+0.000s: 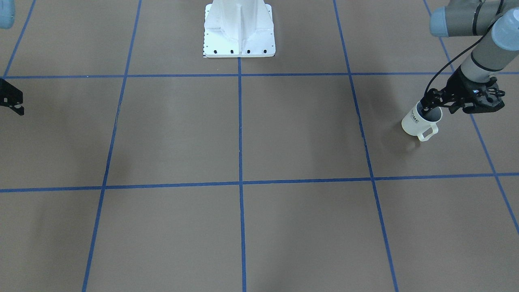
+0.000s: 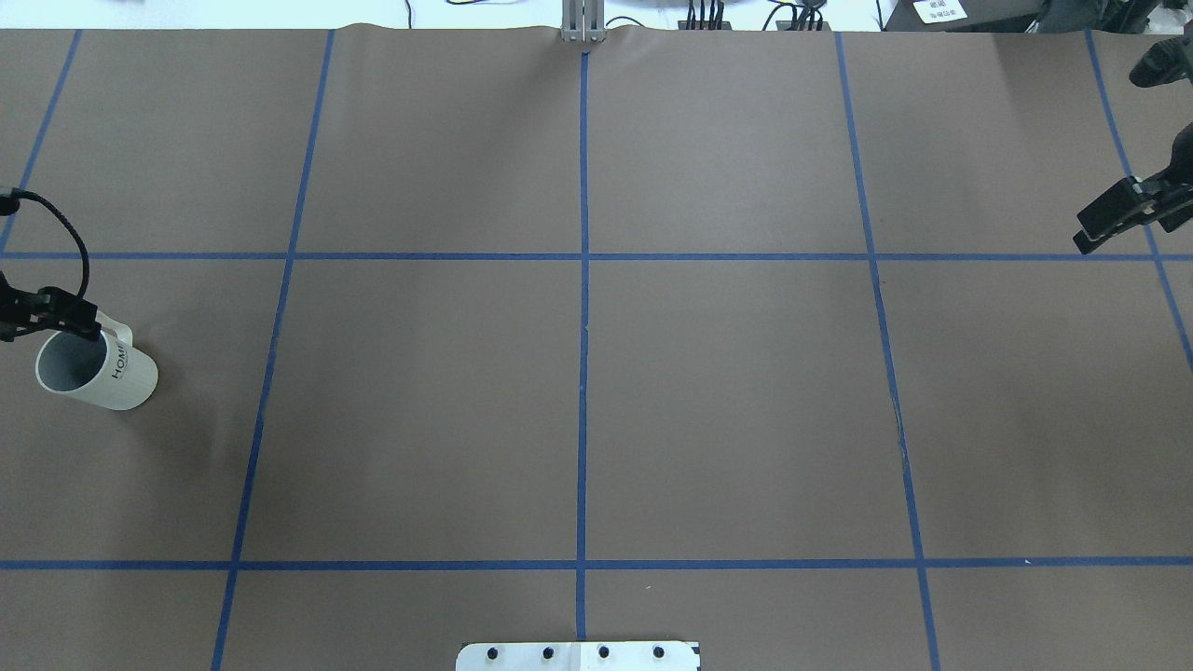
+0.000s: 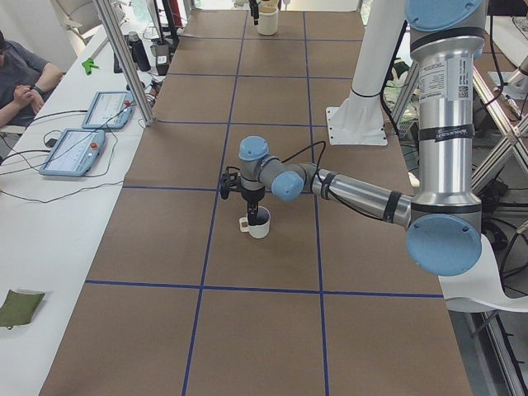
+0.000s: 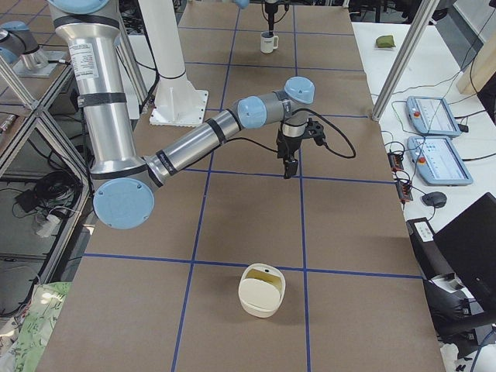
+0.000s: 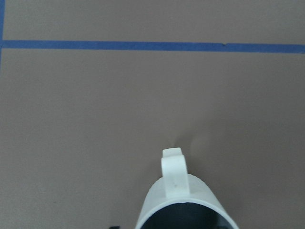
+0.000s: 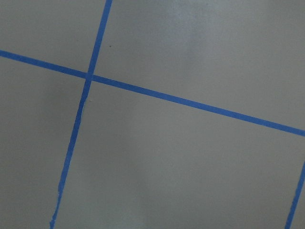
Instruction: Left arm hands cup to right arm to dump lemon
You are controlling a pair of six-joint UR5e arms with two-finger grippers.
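Observation:
The white cup [image 1: 413, 121] with "HOME" on its side is at the table's left end; it also shows in the overhead view [image 2: 116, 377] and the left wrist view [image 5: 175, 191]. My left gripper [image 1: 426, 108] is opening at the cup's rim beside the squared handle, one finger inside the mouth. I cannot tell whether the cup touches the table. The grey inside that shows holds nothing I can see; the lemon is hidden. My right gripper [image 2: 1086, 238] hangs at the table's right edge, far from the cup, and is open and empty.
Brown table with a blue tape grid. The white robot base [image 1: 239, 28] stands at the middle of the near edge. A white container [image 4: 262, 293] with a dull yellow-green inside sits near the right end. Tablets [image 3: 74, 150] lie on the side bench.

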